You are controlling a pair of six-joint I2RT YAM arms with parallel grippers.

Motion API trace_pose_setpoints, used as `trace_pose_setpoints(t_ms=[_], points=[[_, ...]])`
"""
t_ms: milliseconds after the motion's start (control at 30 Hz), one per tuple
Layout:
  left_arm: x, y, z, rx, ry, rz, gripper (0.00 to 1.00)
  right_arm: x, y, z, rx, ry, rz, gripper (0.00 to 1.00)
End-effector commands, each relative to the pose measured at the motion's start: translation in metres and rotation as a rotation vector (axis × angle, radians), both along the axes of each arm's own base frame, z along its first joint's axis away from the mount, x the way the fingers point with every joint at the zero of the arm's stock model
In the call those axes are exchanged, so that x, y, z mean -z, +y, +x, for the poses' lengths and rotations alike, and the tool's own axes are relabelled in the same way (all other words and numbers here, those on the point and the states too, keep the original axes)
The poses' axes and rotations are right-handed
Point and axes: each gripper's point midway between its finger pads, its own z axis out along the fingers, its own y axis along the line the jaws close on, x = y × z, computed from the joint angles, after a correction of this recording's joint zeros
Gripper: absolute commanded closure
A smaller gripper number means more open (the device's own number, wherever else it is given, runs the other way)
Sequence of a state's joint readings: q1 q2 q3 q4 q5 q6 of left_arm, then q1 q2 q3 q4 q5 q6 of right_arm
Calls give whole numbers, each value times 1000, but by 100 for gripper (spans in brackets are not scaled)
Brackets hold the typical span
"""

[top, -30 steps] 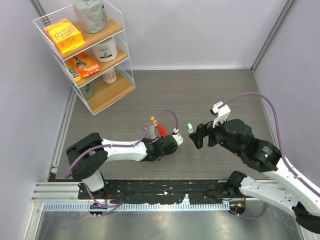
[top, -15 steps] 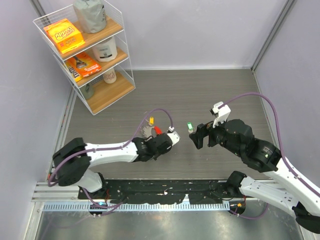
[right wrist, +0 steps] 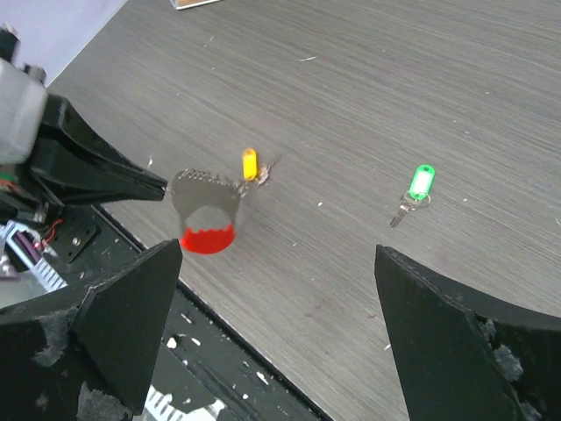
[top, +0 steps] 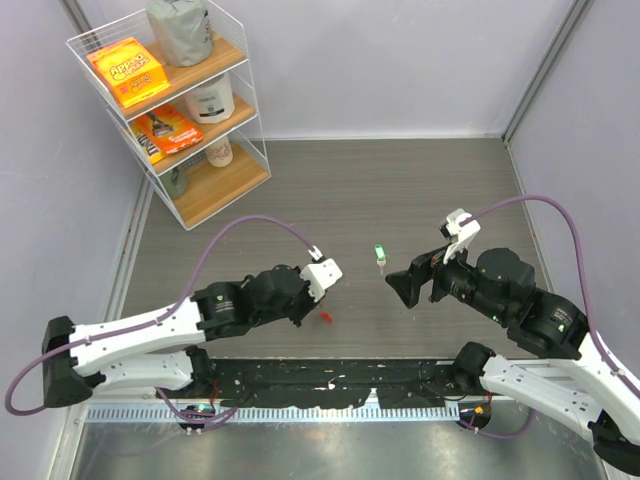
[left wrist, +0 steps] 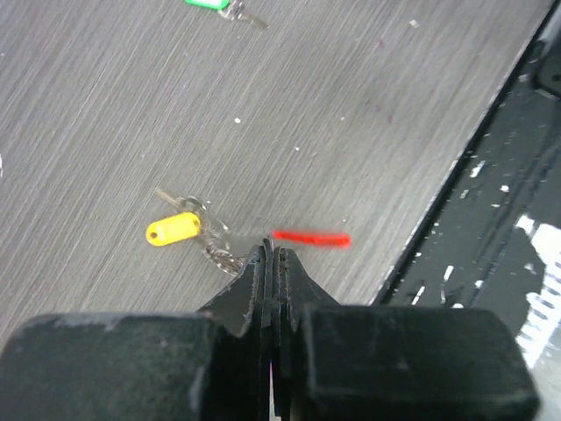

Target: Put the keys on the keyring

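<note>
The left gripper (left wrist: 272, 256) has its jaws pressed together on the keyring (right wrist: 208, 215), held above the tabletop (top: 400, 190) with the yellow key (right wrist: 249, 164) just beside it. That arm has risen well above the table. The right gripper (right wrist: 279, 248) has its jaws wide apart and is still to the right of the green key (top: 380, 253), which lies where it was.

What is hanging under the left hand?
The keyring, pinched by its chain. From above, the arm covers all but a red sliver.
</note>
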State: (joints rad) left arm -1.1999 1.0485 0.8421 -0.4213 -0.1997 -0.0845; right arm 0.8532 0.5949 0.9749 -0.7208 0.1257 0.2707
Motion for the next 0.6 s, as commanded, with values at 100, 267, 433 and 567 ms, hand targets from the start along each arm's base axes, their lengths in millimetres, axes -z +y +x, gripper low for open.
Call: trace_pose_setpoints(t_ms=[100,267,433,567], points=[[-45,2,-30,111,27,-188,100,-23,16,-23,-167,-18,58,0],[-76,4,-50,188,43,-319,100,-30,27,-42,-288,-19,94,5],[-100,4,-66,253,54,-439,100,-40,38,-60,-407,-32,153,7],[-114,6,-75,290,58,-497,100,-45,46,-69,-477,-32,184,9]])
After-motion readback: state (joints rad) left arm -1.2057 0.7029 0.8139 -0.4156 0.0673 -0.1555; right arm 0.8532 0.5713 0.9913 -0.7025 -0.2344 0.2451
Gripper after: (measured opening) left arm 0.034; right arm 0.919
